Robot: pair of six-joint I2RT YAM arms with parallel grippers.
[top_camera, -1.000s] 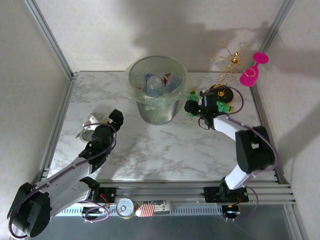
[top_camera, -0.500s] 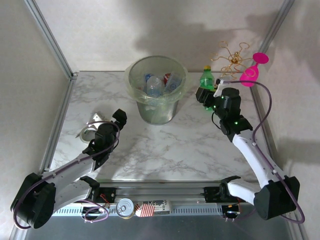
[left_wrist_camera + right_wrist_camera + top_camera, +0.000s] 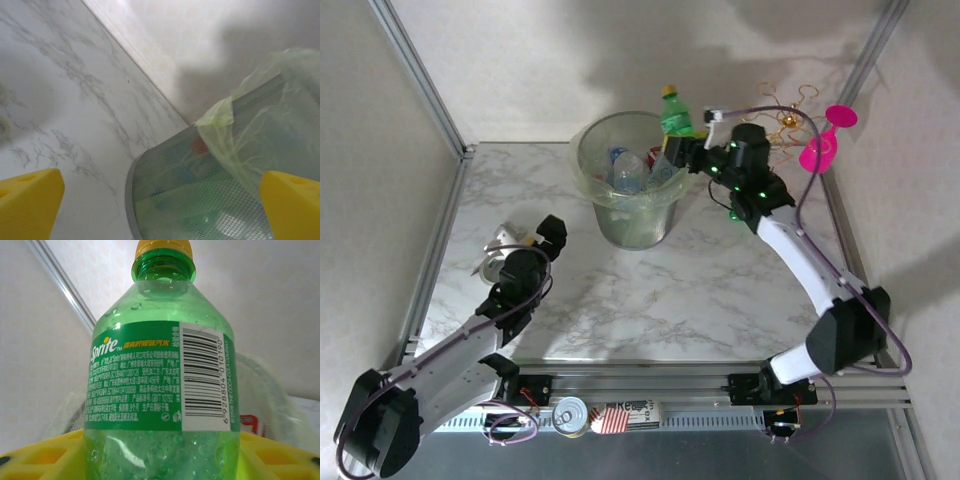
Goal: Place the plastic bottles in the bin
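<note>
**Desk:** What's on the left?
**Operator:** My left tool (image 3: pixel 552 232) hangs low over the worktop (image 3: pixel 660 295), fingers spread wide apart.
**Desk:** And the bottle?
**Operator:** At centre, the bin (image 3: pixel 577 165) holds clear bottles (image 3: pixel 630 172). Above its right rim, my right tool (image 3: pixel 686 150) is clamped on an upright green bottle (image 3: pixel 160 390) with an orange cap. The label reads "Sprite", barcode 6 928804 010190.

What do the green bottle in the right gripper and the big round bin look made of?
Green orange-capped bottle: glossy see-through plastic; droplets show on its wall. Large round grey-green bin: fine mesh, probably metal, and bottles show through; its liner looks like thin film.
</note>
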